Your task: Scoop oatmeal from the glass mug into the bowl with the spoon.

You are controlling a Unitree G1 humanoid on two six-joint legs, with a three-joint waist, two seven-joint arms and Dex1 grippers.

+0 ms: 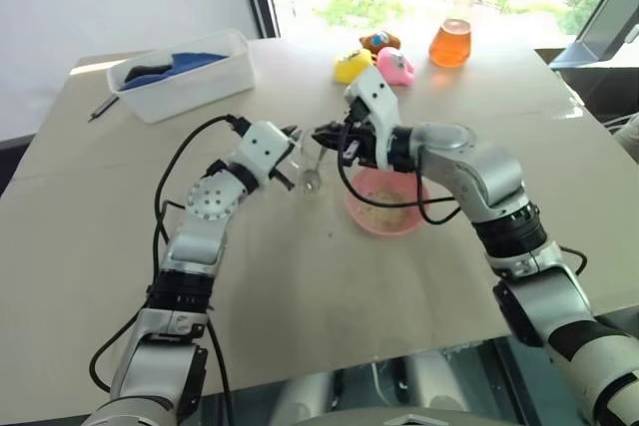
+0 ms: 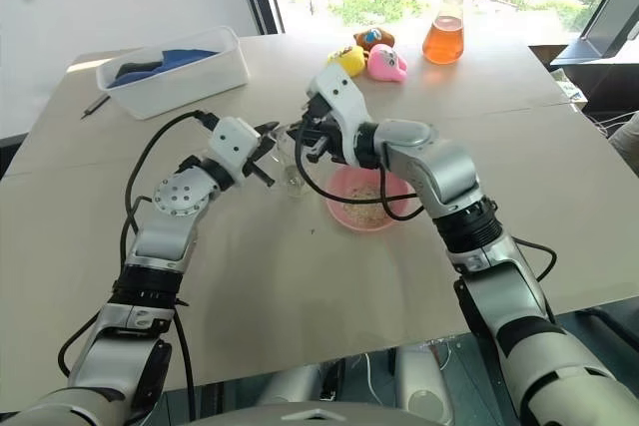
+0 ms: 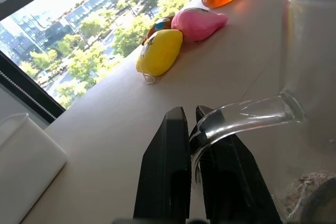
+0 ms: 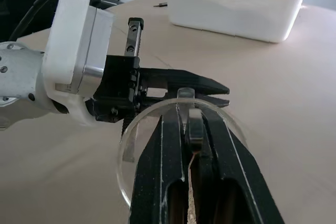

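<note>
The glass mug [image 1: 310, 171] stands on the table left of the pink bowl [image 1: 360, 216]. My left gripper [image 1: 295, 154] is shut on the mug's clear handle [image 3: 247, 115]. A little oatmeal [image 3: 303, 186] lies in the bottom of the mug, and more oatmeal [image 1: 387, 210] lies in the bowl. My right gripper [image 1: 322, 137] hovers just over the mug's rim [image 4: 127, 141], pointing toward the left gripper [image 4: 224, 88]. It is shut on the spoon [image 4: 195, 129], whose handle shows between the fingers. The spoon's head is hidden.
A white tub [image 1: 218, 75] with blue cloth stands at the far left, with a dark pen [image 1: 103, 107] beside it. Yellow [image 1: 351, 66] and pink [image 1: 395, 66] toy ducks and a flask of orange liquid [image 1: 451, 40] stand at the back near the window.
</note>
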